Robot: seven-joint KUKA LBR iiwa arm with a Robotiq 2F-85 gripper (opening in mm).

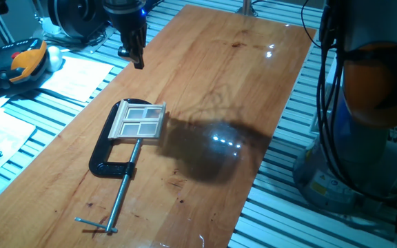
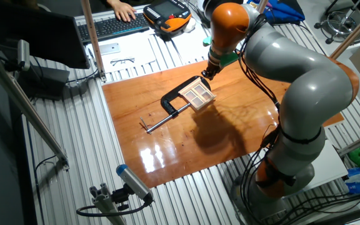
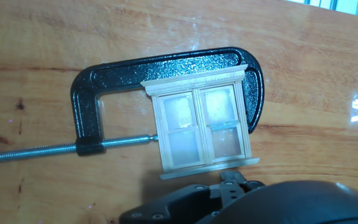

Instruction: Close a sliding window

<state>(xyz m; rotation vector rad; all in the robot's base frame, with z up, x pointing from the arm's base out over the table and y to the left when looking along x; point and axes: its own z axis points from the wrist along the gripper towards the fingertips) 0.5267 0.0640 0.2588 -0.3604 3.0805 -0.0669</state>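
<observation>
Here the sliding window [image 1: 138, 121] lies on top of the black C-clamp on the wooden table [image 1: 240, 76]; the clamp's curved body wraps round one side of the pale frame, and its long steel screw [image 1: 121, 191] runs from the frame's edge out across the wood to a crossbar handle at its far end. In the hand view the window [image 3: 201, 128] shows two panes side by side under a moulded top ledge; the pane farther from the screw has a crossbar sitting a little higher than the one in the pane nearer the screw; the screw tip goes under the frame's side, and the clamp's arc [image 3: 166, 66] passes behind the ledge.

In one fixed view the gripper [image 1: 136, 54] hangs above the table, up-board from the window and clear of it, touching nothing; its dark fingers point downward, close together, though whether they are fully pressed together I cannot tell. In the other fixed view the gripper [image 2: 209, 70] sits just beside the window's [image 2: 199, 95] far corner, at the end of the grey and orange arm [image 2: 292, 69]. In that view a keyboard [image 2: 114, 25] and an orange and black handset [image 2: 167, 15] lie on the slatted bench beyond the window; a person's hand [image 2: 125, 10] rests at the keyboard; white papers [image 1: 78, 76] lie on the bench beside the board.
</observation>
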